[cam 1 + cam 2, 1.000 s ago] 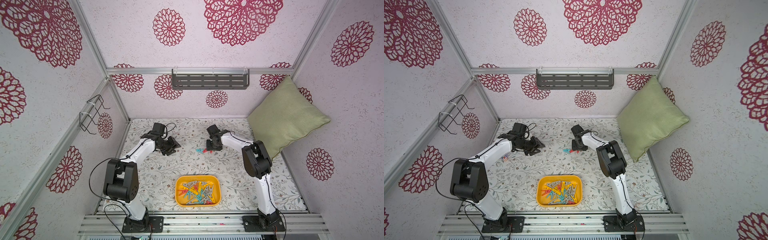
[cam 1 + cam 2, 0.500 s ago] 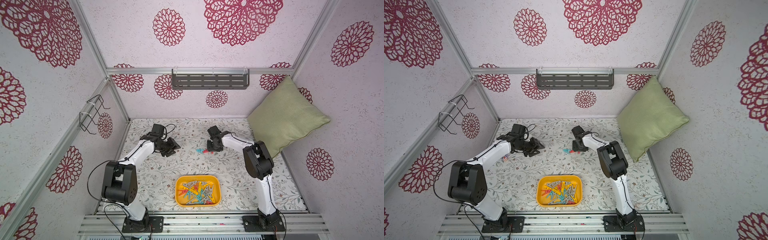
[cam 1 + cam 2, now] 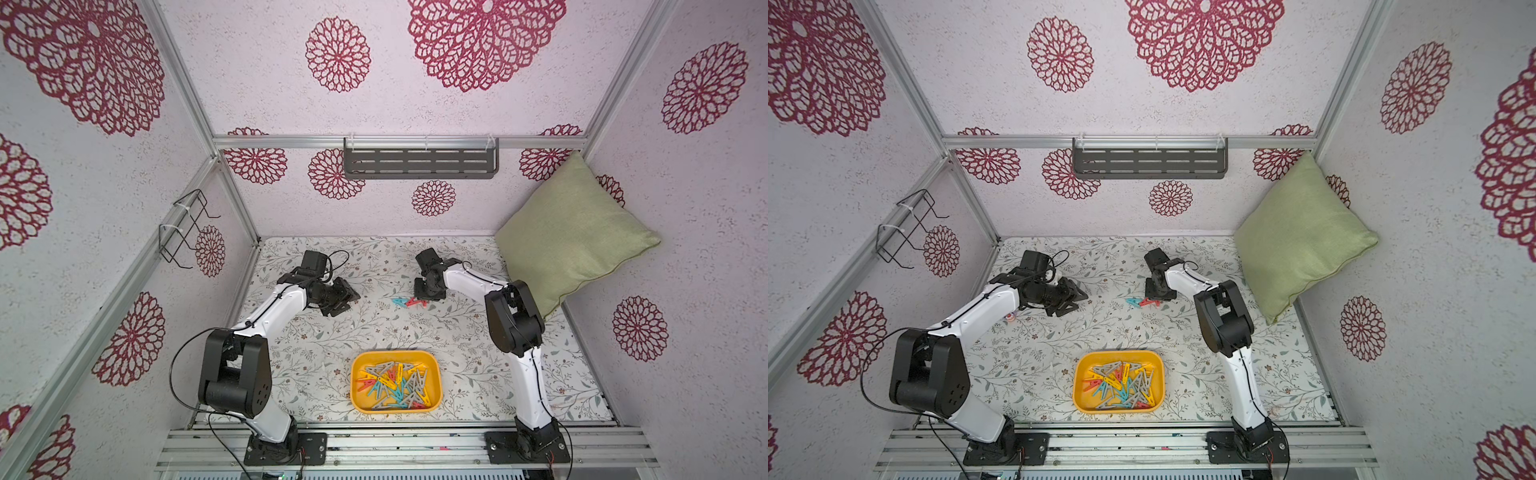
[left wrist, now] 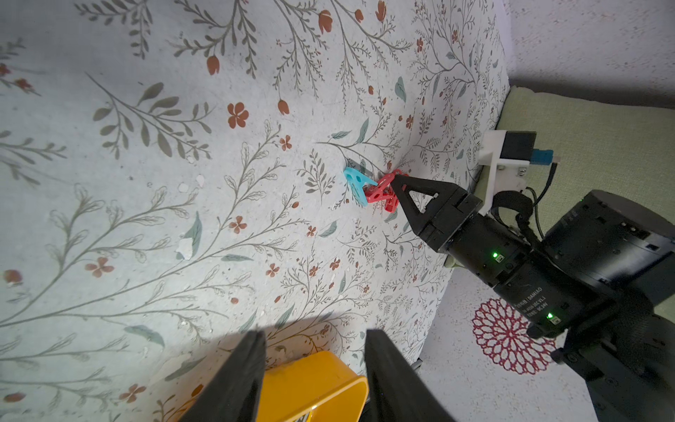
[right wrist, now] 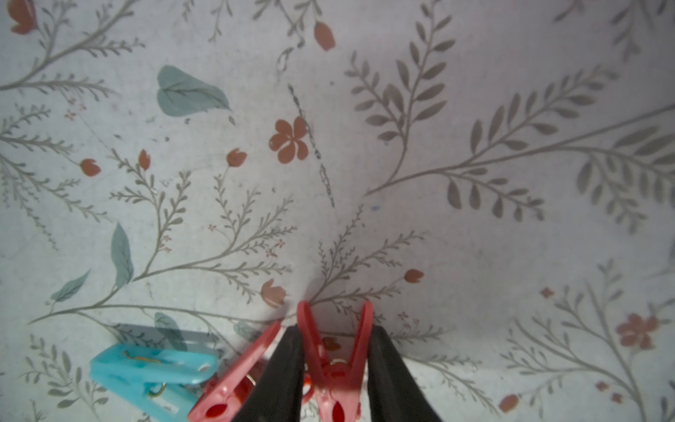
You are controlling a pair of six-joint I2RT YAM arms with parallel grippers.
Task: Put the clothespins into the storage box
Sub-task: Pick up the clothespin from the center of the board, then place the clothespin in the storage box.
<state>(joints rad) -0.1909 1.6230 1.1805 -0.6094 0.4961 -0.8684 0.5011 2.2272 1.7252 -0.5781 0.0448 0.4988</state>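
Centrally, at the far part of the floral table, the right gripper points down at a red clothespin. Its two black fingers are closing on the peg's splayed arms, one on each side, so the peg is not yet clasped. Touching this group lie a second red clothespin and, just beside it, a teal-blue clothespin, both flat on the table. The left gripper hangs near the table's left side with its fingers parted and nothing between them. The storage box sits at the near edge, between the two arm bases and well apart from the three loose pegs, and holds a mixed heap of clothespins. A green cushion leans in the far right corner.
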